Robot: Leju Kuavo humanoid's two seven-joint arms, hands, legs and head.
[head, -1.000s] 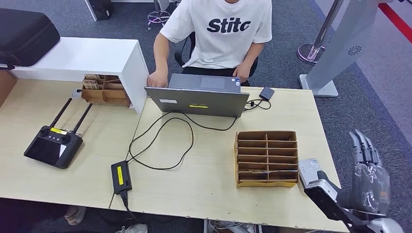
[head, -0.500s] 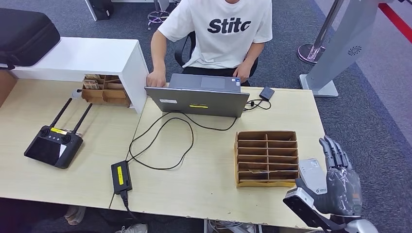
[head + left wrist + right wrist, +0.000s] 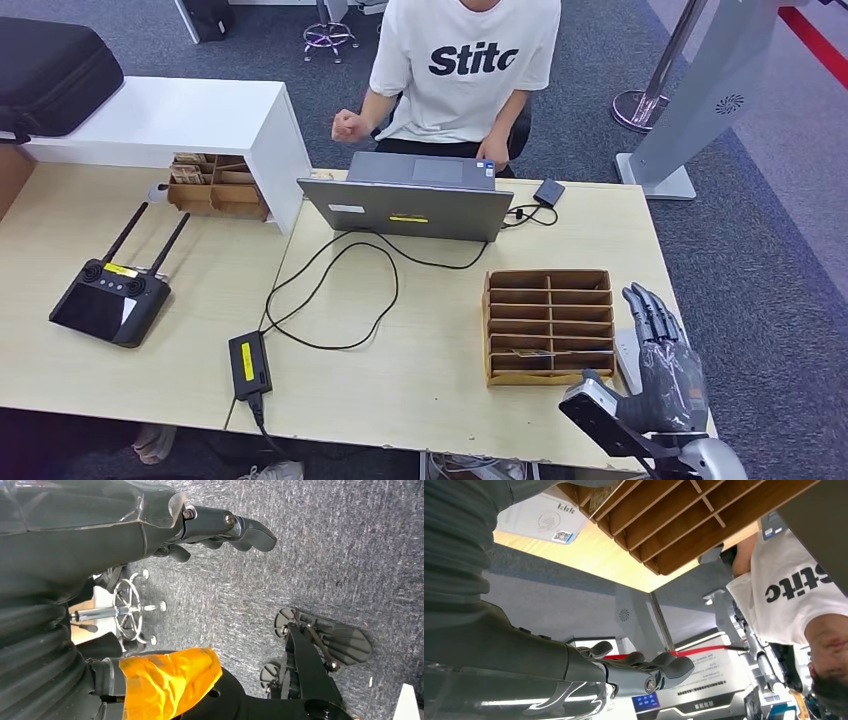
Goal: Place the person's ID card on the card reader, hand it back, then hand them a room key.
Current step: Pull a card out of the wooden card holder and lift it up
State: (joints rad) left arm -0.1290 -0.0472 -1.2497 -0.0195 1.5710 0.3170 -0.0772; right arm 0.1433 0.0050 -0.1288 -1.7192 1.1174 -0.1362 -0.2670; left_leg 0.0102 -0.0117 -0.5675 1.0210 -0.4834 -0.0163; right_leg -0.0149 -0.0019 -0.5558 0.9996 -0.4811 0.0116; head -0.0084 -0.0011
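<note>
Right hand (image 3: 665,375) empty, fingers apart, over card reader (image 3: 627,358) beside wooden organiser (image 3: 548,326). Left hand (image 3: 150,525) holds nothing, fingers loosely curled. Room key probably thin, stiff, slick; pinch by edges.

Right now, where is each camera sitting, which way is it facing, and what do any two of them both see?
Head view: high on the body, looking down at the desk; right hand shows.
Left wrist view: behind the left hand, facing the carpet floor.
Right wrist view: behind the right hand, facing the divider box and person.
Shared: head and right wrist views both show box, white card reader and person.
</note>
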